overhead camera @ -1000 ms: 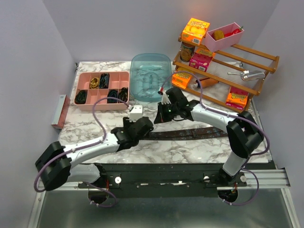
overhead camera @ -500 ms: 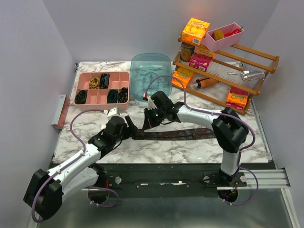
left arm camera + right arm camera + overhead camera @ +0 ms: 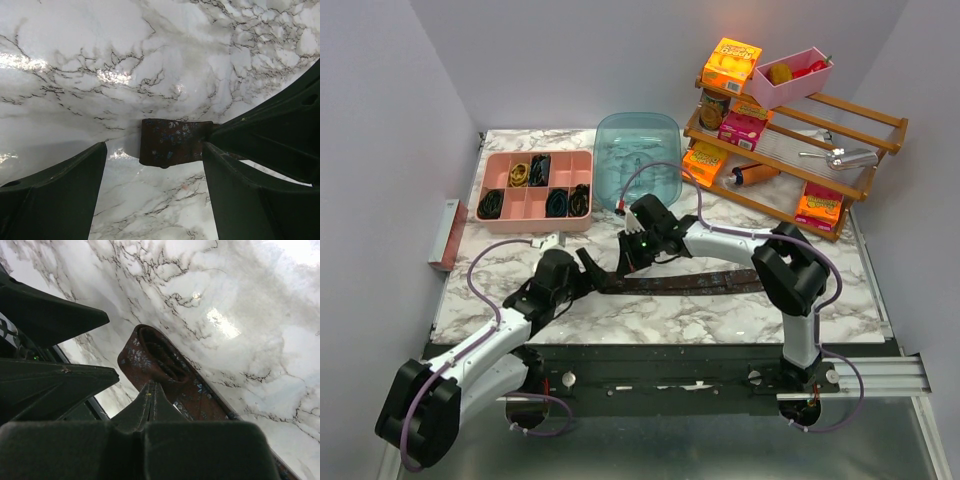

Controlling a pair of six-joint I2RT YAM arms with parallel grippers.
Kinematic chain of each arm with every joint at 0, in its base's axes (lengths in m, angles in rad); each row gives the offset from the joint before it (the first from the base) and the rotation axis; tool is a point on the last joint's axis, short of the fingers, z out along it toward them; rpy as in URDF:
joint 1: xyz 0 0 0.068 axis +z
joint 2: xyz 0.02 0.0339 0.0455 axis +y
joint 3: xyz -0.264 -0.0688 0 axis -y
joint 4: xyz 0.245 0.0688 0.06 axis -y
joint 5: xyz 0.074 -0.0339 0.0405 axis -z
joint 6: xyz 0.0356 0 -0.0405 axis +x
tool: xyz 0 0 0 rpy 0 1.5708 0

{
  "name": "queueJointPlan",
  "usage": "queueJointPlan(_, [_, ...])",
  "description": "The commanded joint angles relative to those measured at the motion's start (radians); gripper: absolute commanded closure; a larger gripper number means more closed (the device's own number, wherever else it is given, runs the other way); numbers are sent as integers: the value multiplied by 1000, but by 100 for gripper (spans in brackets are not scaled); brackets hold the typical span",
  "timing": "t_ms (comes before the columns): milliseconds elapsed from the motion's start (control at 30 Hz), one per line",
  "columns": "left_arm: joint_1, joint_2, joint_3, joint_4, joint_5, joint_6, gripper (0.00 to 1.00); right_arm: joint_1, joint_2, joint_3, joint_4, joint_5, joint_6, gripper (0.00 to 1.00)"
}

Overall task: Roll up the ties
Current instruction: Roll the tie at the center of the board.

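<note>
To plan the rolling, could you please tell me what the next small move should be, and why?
Probably close the left pincer on the tie: its jaws stand open either side of the end, which is folded into a small loop, and the shut right pincer sits right at that loop, so gripping could start the roll.

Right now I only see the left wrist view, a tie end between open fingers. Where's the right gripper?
Observer: The right gripper is shut, its tip down on the tie just behind that end.
Operator: Is the end rolled yet?
Observer: Only curled into one small loop.
Operator: And the rest?
Observer: It lies flat, stretched rightward across the table.
</note>
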Motion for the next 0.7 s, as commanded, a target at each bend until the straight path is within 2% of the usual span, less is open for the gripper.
queueJointPlan(0, [19,-7,-36,64,65,-11,15,10,26,0,1,12,-8,100])
queueJointPlan(400, [22,33,-166,315,158,-91,22,11,16,-66,13,43,3,100])
queueJointPlan(667, [22,101,-203,417,172,-102,29,10,23,-80,18,54,9,100])
